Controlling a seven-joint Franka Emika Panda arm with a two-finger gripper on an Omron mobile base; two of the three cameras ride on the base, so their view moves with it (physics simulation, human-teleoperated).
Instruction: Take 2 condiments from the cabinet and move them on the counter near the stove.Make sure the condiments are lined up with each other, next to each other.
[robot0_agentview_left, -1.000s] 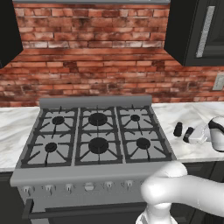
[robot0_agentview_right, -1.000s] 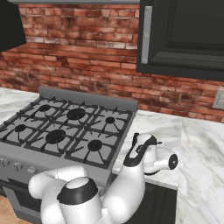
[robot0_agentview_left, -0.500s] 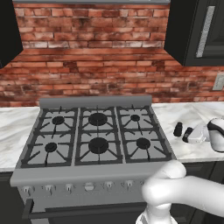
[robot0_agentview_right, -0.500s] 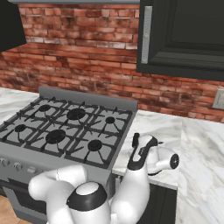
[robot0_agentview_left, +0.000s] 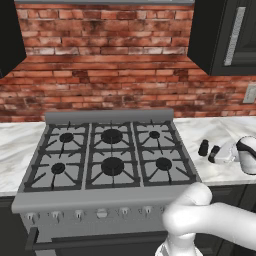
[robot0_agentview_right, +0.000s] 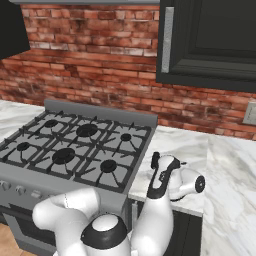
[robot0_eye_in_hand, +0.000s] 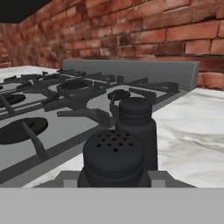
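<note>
Two small black condiments stand on the white marble counter (robot0_agentview_left: 226, 129) just right of the stove (robot0_agentview_left: 111, 156). The free condiment (robot0_agentview_left: 203, 147) is nearer the stove's edge. My gripper (robot0_agentview_left: 218, 154) is shut on the other condiment (robot0_agentview_left: 214, 153) right beside it. In the hand view the held condiment (robot0_eye_in_hand: 113, 158), with a perforated top, sits between my fingertips (robot0_eye_in_hand: 70, 179), and the free one (robot0_eye_in_hand: 136, 126) stands close behind it. In the right base view the free condiment (robot0_agentview_right: 155, 160) pokes out beside my hand. The dark cabinet (robot0_agentview_right: 210, 42) hangs above the counter.
A red brick wall (robot0_agentview_left: 105, 65) backs the stove and counter. A wall outlet (robot0_agentview_right: 249, 114) sits above the counter at right. Another dark upper cabinet (robot0_agentview_left: 9, 35) hangs at the left. Marble counter also runs left of the stove (robot0_agentview_left: 20, 147).
My gripper and both condiments stay in place. The arm's elbow has shifted slightly lower in the right base view.
</note>
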